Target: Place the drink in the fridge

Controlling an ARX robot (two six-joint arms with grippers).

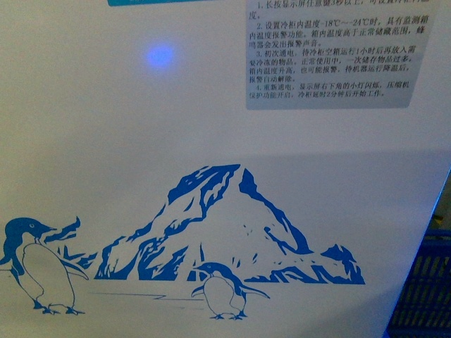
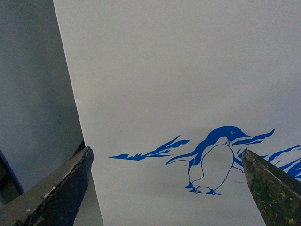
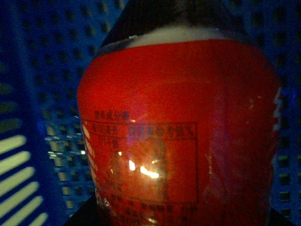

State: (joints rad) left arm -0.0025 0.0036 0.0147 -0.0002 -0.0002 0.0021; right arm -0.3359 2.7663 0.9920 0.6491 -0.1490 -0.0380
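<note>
The fridge [image 1: 141,141] fills the front view at close range: a white front panel with a blue penguin-and-mountain drawing; its lid is out of view. Neither arm shows in that view. In the left wrist view my left gripper [image 2: 165,155] stands open, its two dark fingers wide apart with nothing between them, facing the fridge front [image 2: 188,70] near a penguin drawing. In the right wrist view the drink bottle [image 3: 178,127], with a red label and dark contents, fills the picture. My right gripper [image 3: 174,216] is shut on it, and its fingers are almost fully hidden.
A blue perforated crate [image 3: 42,70] stands right behind the bottle; its corner [image 1: 423,282] shows past the fridge's right edge. A grey instruction sticker [image 1: 338,53] is on the fridge's upper front. A grey surface [image 2: 33,94] lies beyond the fridge's left edge.
</note>
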